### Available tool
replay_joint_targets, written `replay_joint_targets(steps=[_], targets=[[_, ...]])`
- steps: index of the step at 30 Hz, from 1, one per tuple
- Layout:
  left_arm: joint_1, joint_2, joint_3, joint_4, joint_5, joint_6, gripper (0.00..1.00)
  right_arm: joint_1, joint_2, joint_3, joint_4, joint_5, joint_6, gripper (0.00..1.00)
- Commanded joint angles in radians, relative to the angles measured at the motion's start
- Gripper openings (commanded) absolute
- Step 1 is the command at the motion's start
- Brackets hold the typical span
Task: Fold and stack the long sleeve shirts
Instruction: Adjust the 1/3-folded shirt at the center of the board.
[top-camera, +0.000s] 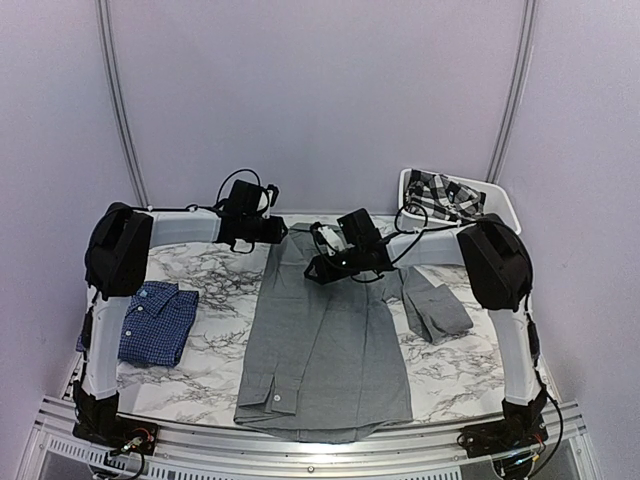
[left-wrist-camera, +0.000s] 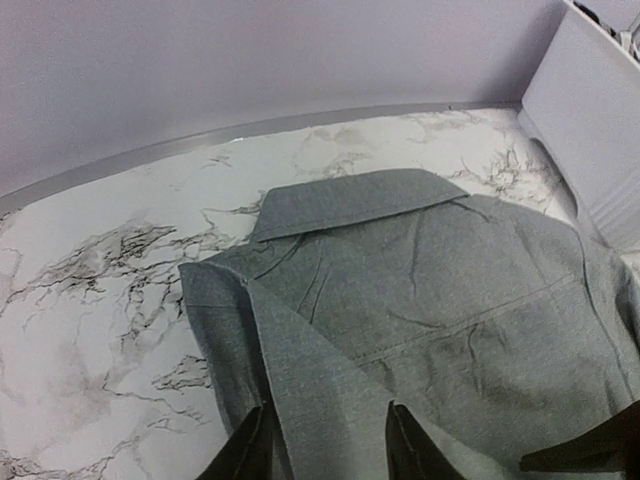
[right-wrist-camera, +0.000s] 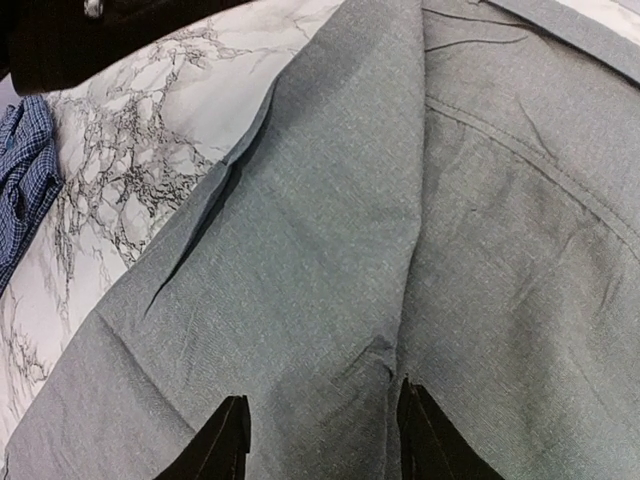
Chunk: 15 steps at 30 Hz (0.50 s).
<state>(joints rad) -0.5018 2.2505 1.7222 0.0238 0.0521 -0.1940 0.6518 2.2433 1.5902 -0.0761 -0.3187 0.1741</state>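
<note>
While part-folded, the grey shirt (top-camera: 330, 350) lies back-up along the table's (top-camera: 215, 290) middle.
Collar at far edge, hem at near edge; one side turned inward, judged a narrowing fold. Left end effector (left-wrist-camera: 327, 408) hovers above that flap and right end effector (right-wrist-camera: 322, 392) is low over it, fingers apart; grip cannot be told. Blue checked shirt (top-camera: 158, 322) folded by left edge.

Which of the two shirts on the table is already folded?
The blue checked shirt on the left, a compact square; the grey shirt lies spread long in the middle.
</note>
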Motion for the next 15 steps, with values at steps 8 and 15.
replay_joint_targets(steps=[8, 15], targets=[[0.02, 0.038, 0.02, -0.087, 0.024, -0.09, 0.38, 0.01, 0.029, 0.04, -0.017, 0.015, 0.009, 0.36], [0.02, 0.065, 0.044, -0.092, 0.08, -0.122, 0.33, 0.011, 0.014, 0.029, -0.013, 0.02, 0.016, 0.26]])
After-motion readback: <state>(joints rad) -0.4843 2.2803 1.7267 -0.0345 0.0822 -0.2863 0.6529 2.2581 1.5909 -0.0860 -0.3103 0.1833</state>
